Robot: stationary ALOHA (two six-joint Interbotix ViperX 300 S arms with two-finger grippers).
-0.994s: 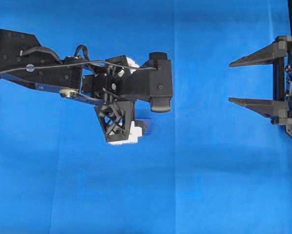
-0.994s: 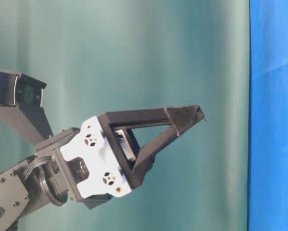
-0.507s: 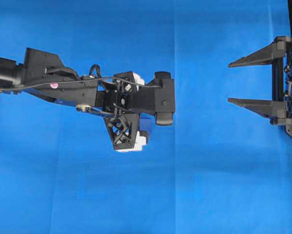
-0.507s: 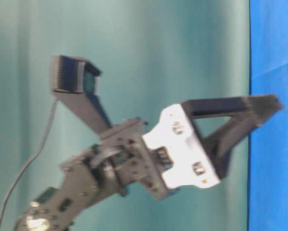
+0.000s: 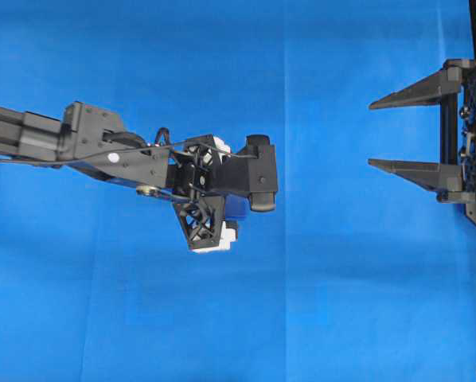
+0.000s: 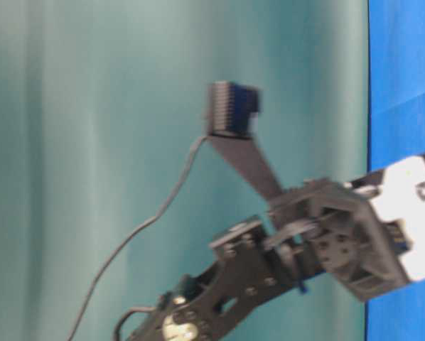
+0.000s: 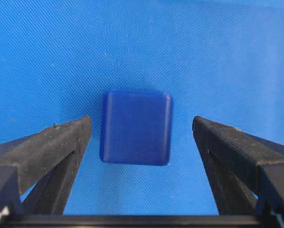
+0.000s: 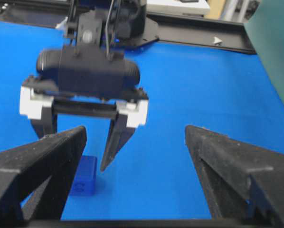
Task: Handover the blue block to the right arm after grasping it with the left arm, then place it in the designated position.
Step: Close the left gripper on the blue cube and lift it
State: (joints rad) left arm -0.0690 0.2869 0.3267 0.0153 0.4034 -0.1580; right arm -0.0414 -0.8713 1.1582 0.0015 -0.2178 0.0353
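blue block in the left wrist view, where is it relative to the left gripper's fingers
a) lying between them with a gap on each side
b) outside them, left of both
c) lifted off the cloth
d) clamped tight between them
a: in the left wrist view the blue block lies on the cloth between the open fingers of the left gripper, with blue cloth showing on both sides of it.

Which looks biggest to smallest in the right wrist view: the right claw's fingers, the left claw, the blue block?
1. Right claw's fingers, though they sit nearest the camera, which inflates them.
2. Left claw, open, reaching down around the block.
3. Blue block, plainly smallest and partly hidden behind a right finger.
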